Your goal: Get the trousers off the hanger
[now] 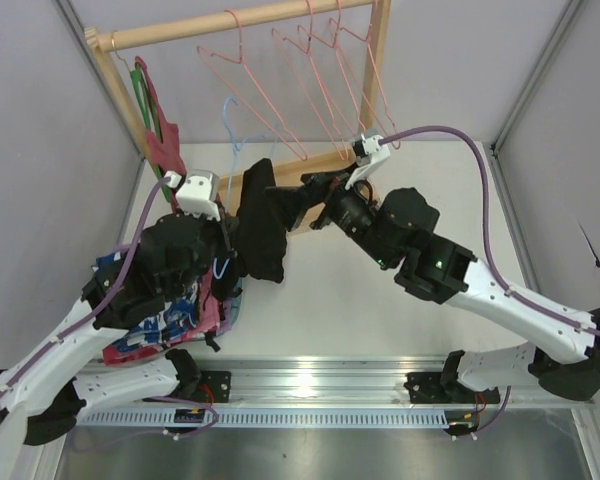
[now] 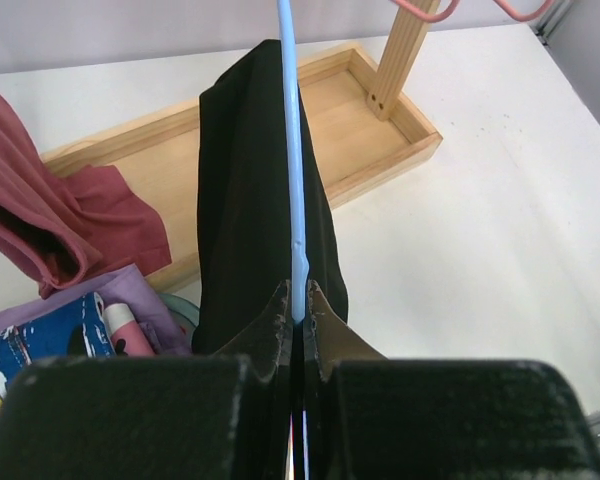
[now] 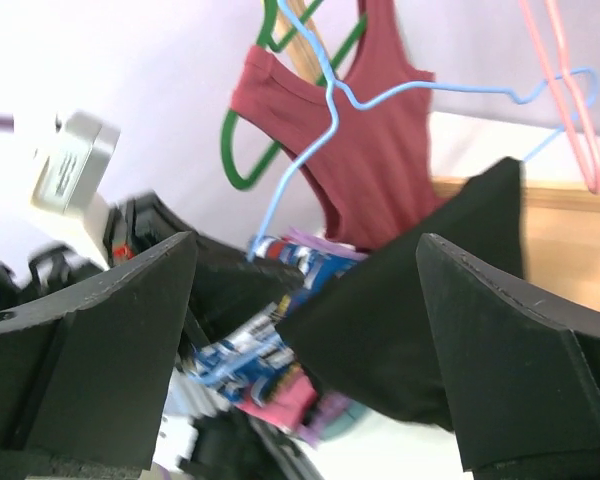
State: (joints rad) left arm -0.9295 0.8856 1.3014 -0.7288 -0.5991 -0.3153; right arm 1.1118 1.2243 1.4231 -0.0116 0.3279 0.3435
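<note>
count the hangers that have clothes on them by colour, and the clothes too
thin light-blue wire hanger: 1
green hanger: 1
soft black cloth trousers: 1
dark red sleeveless garment: 1
total: 4

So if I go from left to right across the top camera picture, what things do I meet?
left rack post → dark red garment → trousers → right rack post. Things that overlap these are left out.
</note>
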